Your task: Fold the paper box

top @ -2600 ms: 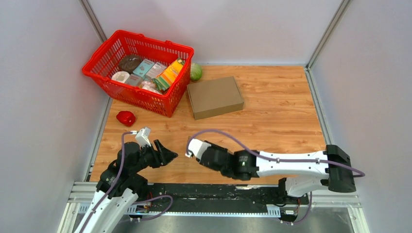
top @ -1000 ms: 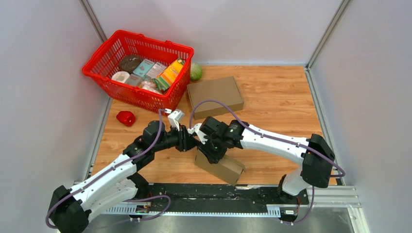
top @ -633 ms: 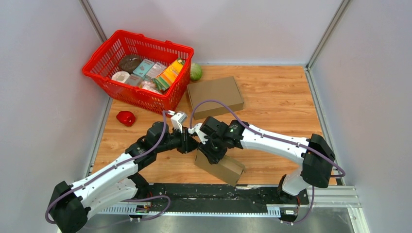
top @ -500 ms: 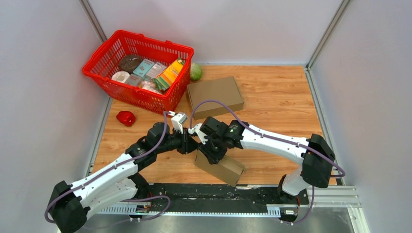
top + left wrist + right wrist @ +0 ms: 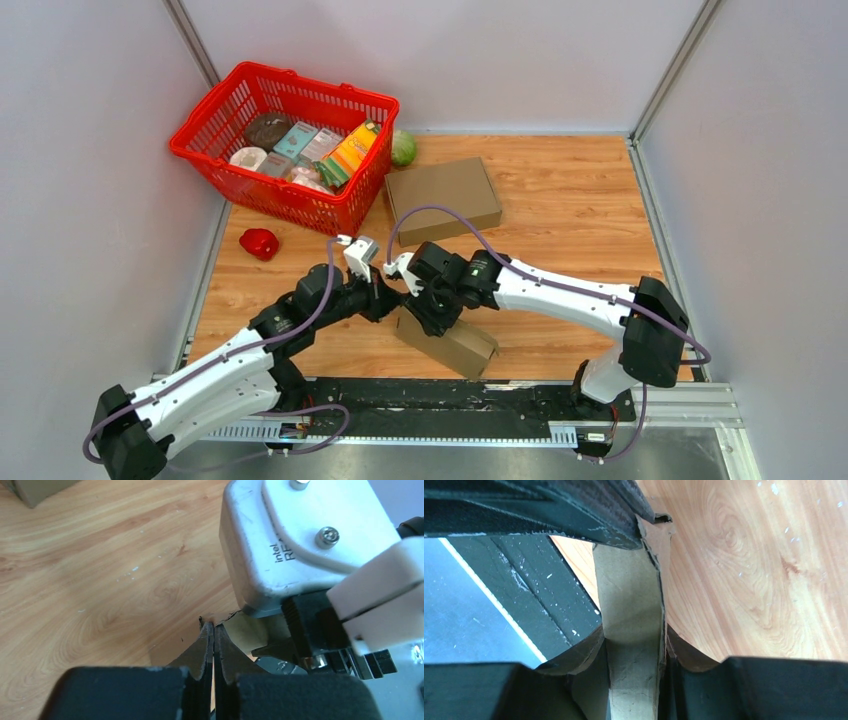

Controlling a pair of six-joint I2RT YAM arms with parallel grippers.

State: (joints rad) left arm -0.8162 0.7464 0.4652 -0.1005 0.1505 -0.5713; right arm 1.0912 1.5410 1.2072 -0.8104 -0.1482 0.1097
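The paper box (image 5: 455, 345) is a brown cardboard carton held up near the table's front edge, between the two arms. My right gripper (image 5: 425, 310) comes at it from above and is shut across the box's narrow side. My left gripper (image 5: 388, 298) meets it from the left. Its jaws (image 5: 213, 627) are pressed together, pinching the torn corner of a cardboard flap (image 5: 247, 632). The right wrist camera housing (image 5: 300, 540) fills the upper right of the left wrist view. The flap's far tip (image 5: 656, 525) pokes out past the left finger.
A second, flat brown box (image 5: 443, 198) lies behind the arms at mid-table. A red basket (image 5: 220, 160) of groceries stands at the back left, with a green vegetable (image 5: 403, 148) beside it. A small red object (image 5: 259, 243) lies near the left wall.
The left gripper's jaws have closed onto the flap corner. The left wrist has drawn slightly back and left, and the box has shifted a little with it. The right gripper keeps its hold.
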